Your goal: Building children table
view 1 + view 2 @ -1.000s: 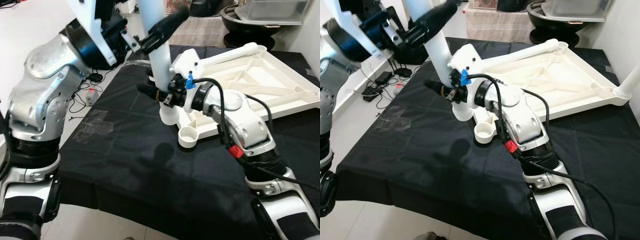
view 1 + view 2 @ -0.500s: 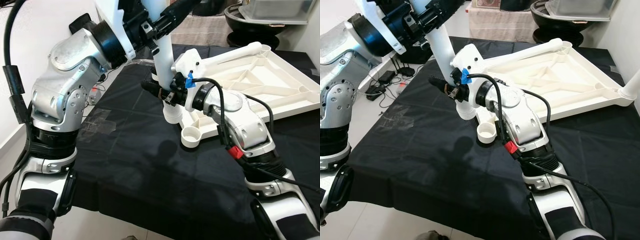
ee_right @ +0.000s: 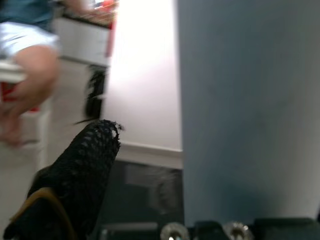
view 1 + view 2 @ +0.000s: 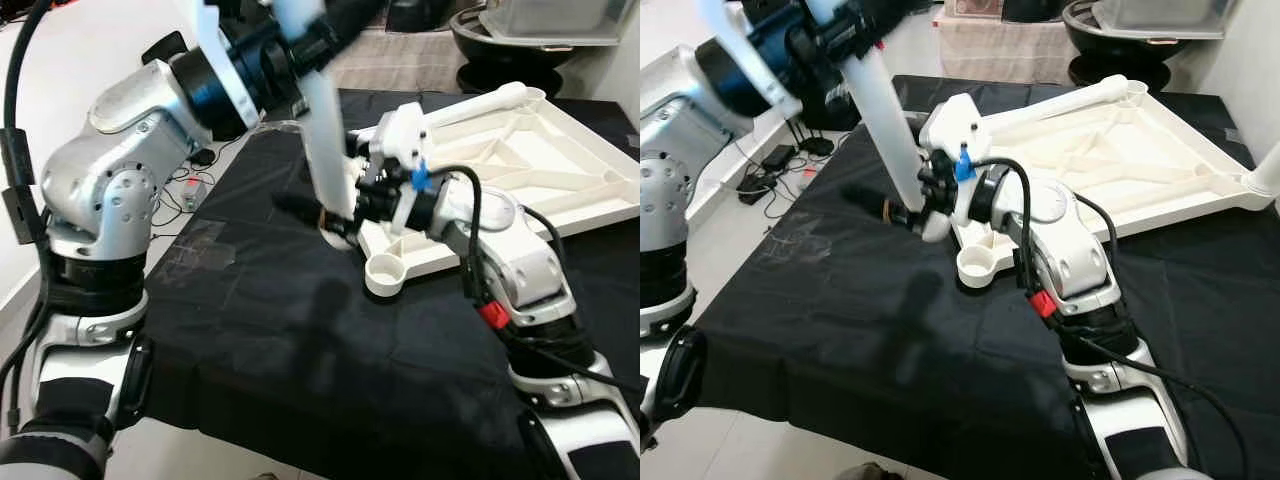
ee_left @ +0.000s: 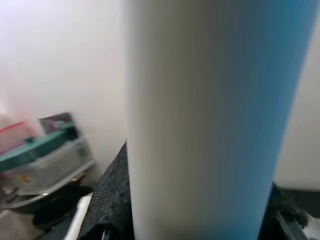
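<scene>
Since 0.5 s ago the white table leg (image 4: 883, 128) has kept about the same tilt: its top leaned toward your left then, and now its top still leans toward your left while its lower end is held clear of the black cloth (image 4: 840, 330). Frames are motion-blurred, so treat the edges as approximate.

Left gripper (image 4: 318, 28): high, clamped around the upper part of the leg; the left wrist view has the leg pressed between its black fingers (image 5: 111, 202).

Right gripper (image 4: 902, 212): low, at the leg's bottom end. 1 black finger (image 3: 80, 165) lies beside the leg in the right wrist view; you cannot tell from these frames whether it is pinching the leg or only lying alongside it.

Upturned white table top (image 4: 520, 150): resting underside-up on the cloth, to the right of both grippers. Its near corner carries a round socket (image 4: 386, 275), open and unfilled.

Key relation: the leg's lower end sits just beside that socket, on its left and slightly farther from you, not over it. The leg's long axis runs from upper left down to lower right, well off the socket's vertical axis. The right gripper is the nearer one to the socket. My judgement: you need to bring the leg upright and shift its foot right before seating it.
</scene>
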You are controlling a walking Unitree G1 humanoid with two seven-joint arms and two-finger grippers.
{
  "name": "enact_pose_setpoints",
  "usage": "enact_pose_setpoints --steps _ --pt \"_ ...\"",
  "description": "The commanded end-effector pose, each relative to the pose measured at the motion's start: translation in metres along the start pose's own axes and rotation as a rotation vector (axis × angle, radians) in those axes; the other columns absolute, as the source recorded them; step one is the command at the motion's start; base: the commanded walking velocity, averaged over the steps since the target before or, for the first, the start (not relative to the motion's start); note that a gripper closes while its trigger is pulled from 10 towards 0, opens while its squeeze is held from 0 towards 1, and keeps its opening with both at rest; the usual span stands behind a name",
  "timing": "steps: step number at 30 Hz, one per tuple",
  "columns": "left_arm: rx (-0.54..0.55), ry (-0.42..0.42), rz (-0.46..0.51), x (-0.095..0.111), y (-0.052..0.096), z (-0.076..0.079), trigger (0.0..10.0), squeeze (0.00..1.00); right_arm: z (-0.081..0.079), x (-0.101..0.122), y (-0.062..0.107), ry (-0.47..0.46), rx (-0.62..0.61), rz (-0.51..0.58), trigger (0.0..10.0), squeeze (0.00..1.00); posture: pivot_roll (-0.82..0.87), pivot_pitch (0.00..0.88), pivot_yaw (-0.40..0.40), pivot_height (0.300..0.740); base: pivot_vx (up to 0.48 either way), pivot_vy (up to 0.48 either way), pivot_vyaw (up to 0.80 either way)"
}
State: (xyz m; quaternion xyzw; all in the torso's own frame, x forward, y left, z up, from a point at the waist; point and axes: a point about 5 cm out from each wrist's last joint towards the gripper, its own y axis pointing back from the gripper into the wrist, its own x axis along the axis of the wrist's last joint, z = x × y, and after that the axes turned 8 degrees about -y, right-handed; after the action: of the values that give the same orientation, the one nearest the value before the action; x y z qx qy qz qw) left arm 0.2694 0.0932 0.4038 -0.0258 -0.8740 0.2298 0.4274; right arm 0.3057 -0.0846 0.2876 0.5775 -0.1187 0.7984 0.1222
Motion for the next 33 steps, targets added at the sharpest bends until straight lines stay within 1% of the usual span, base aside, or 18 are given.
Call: enact_pose_setpoints --steps 1,3,4,6,7,9,10,11,12,13,16,19,23,26,29,30,32,33 --pt "-0.128 0.042 0.05 0.004 -0.004 0.011 0.0 0.0 -0.019 -0.004 -0.009 -0.006 0.131 -0.01 10.0 0.0 0.06 0.03 0.038 0.74 0.0 0.0 0.0" --pt "-0.128 0.042 0.05 0.004 -0.004 0.011 0.0 0.0 -0.019 -0.004 -0.009 -0.006 0.131 -0.01 10.0 0.0 0.06 0.03 0.038 0.74 0.0 0.0 0.0" --pt "-0.144 0.056 0.057 0.004 -0.005 0.012 0.0 0.0 -0.022 -0.006 -0.01 -0.01 0.146 -0.012 10.0 0.0 0.05 0.03 0.039 0.74 0.0 0.0 0.0" --pt "-0.193 0.091 0.073 0.002 -0.009 0.017 0.0 0.0 -0.031 -0.01 -0.018 -0.048 0.181 -0.008 10.0 0.0 0.04 0.031 0.042 0.74 0.0 0.0 0.0" --pt "-0.193 0.091 0.073 0.002 -0.009 0.017 0.0 0.0 -0.031 -0.01 -0.018 -0.048 0.181 -0.008 10.0 0.0 0.04 0.031 0.042 0.74 0.0 0.0 0.0" --pt "-0.224 0.097 0.072 -0.001 -0.012 0.018 0.0 0.0 -0.036 -0.016 -0.021 -0.096 0.207 -0.021 10.0 0.0 0.04 0.031 0.043 0.74 0.0 0.0 0.0" --pt "-0.228 0.093 0.068 -0.003 -0.013 0.017 0.0 0.0 -0.036 -0.018 -0.021 -0.109 0.213 -0.027 9.7 0.0 0.04 0.032 0.041 0.74 0.0 0.0 0.0" --pt "-0.228 0.093 0.068 -0.003 -0.013 0.017 0.0 0.0 -0.036 -0.018 -0.021 -0.109 0.213 -0.027 9.7 0.0 0.04 0.032 0.041 0.74 0.0 0.0 0.0" --pt "-0.231 0.094 0.065 -0.004 -0.013 0.017 0.0 0.0 -0.037 -0.019 -0.021 -0.121 0.215 -0.029 6.0 0.0 0.04 0.032 0.041 0.74 0.0 0.0 0.0" --pt "-0.233 0.096 0.066 -0.003 -0.012 0.018 0.0 0.0 -0.037 -0.021 -0.022 -0.136 0.213 -0.031 0.0 0.0 0.03 0.033 0.043 0.74 0.0 0.0 0.0" --pt "-0.234 0.097 0.068 0.0 -0.011 0.019 0.0 0.0 -0.037 -0.023 -0.022 -0.15 0.211 -0.04 0.0 0.0 0.03 0.034 0.043 0.74 0.0 0.0 0.0" --pt "-0.239 0.109 0.076 0.008 -0.008 0.019 0.0 0.0 -0.037 -0.033 -0.021 -0.171 0.204 -0.097 0.0 0.0 0.03 0.037 0.042 0.74 0.0 0.0 0.0" --pt "-0.247 0.114 0.076 0.01 -0.008 0.019 0.0 0.0 -0.036 -0.041 -0.017 -0.18 0.208 -0.148 0.0 0.0 0.03 0.04 0.041 0.74 0.0 0.0 0.0" --pt "-0.25 0.118 0.073 0.01 -0.007 0.019 0.0 0.0 -0.036 -0.042 -0.015 -0.185 0.213 -0.164 0.0 0.0 0.02 0.041 0.042 0.74 0.0 0.0 0.0" --pt "-0.2 0.096 0.067 0.009 -0.006 0.016 0.0 0.0 -0.032 -0.045 -0.015 -0.188 0.165 -0.188 0.0 0.0 0.03 0.048 0.038 0.74 0.0 0.0 0.0" --pt "-0.169 0.082 0.067 0.008 -0.006 0.014 2.4 0.0 -0.029 -0.045 -0.015 -0.187 0.14 -0.19 0.0 0.0 0.03 0.048 0.038 0.74 0.0 0.0 0.0" --pt "-0.149 0.073 0.066 0.007 -0.005 0.012 2.4 0.0 -0.027 -0.046 -0.016 -0.186 0.124 -0.19 0.0 0.0 0.03 0.048 0.038 0.74 0.0 0.0 0.0" --pt "-0.113 0.073 0.072 0.007 -0.005 0.01 10.0 0.09 -0.023 -0.045 -0.016 -0.185 0.091 -0.189 0.0 0.0 0.03 0.054 0.036 0.74 0.0 0.0 0.0"
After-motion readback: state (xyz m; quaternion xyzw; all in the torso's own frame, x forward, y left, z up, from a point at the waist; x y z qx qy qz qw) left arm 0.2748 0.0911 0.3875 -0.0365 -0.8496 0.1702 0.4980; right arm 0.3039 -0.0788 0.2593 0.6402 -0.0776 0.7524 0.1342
